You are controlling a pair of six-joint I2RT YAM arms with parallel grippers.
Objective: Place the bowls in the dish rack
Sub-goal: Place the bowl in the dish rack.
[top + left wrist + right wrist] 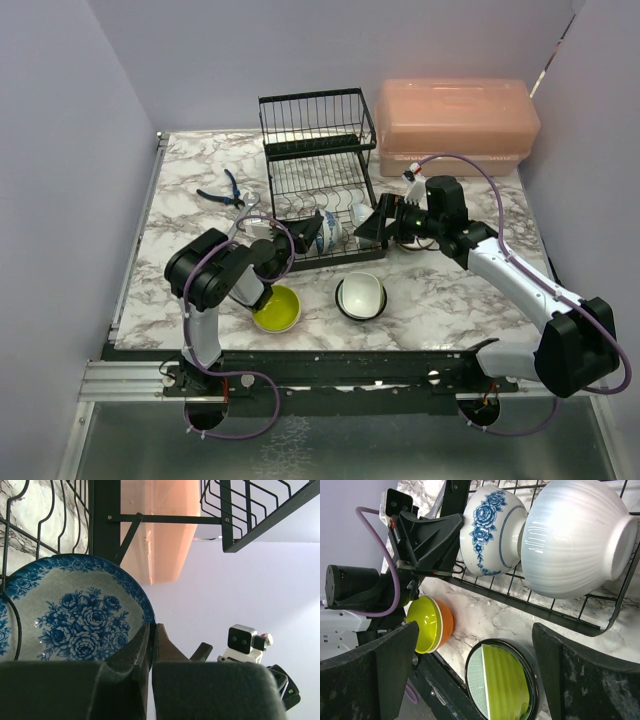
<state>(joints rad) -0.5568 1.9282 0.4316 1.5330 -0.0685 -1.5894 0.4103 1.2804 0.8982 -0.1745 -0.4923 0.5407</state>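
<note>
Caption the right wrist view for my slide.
Blue-floral bowl and ribbed white bowl stand in the black wire dish rack; yellow-green bowl and dark-rimmed bowl wait on marble.

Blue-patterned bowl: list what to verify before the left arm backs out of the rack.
1. Blue-patterned bowl standing on edge in the dish rack's lower tier: ok.
2. Left gripper shut at its rim; pinching it or only touching: cannot tell.
3. White bowl racked beside it: ok.
4. Right gripper open and empty: ok.
5. Yellow-green bowl and dark-outside bowl loaded: not ok, both sit on the table.
</note>
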